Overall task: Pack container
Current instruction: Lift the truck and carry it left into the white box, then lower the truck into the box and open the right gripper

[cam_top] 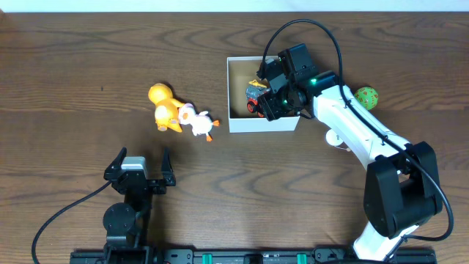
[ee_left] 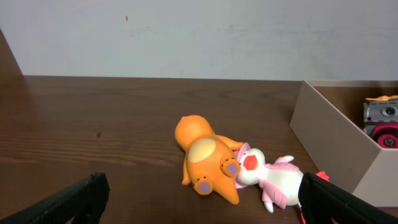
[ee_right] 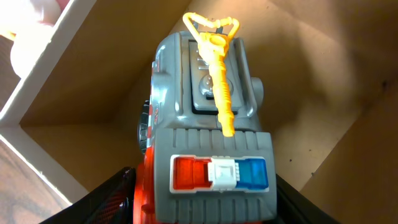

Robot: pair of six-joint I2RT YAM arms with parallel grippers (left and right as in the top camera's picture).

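Dark wood table [cam_top: 73,88] fills the overhead view, and a pale wall [ee_left: 199,31] stands behind it in the left wrist view.

The right claw [cam_top: 270,101] reaches down into the box [cam_top: 264,123], which sits directly under and around it with its open top up. This claw is clamped on a grey truck [ee_right: 211,124], and its dark fingers [ee_right: 115,196] press on the two sides of the truck's near end. The truck has a red and blue light bar close to the claw. A yellow crane arm runs along its roof, pointing away from the claw toward the far brown corner of the box. Whether the truck touches the box floor cannot be told.

The left claw [cam_top: 141,155] is well above the table with its jaws wide apart and nothing between them. An orange toy [cam_top: 165,108] lies on its back ahead of it, slightly to its right. A white toy [cam_top: 196,122] with pink parts lies against the orange toy's right side. The box is further to the right of this claw and apart from both toys.

A green ball [cam_top: 366,97] lies behind the right claw, just beside its arm.
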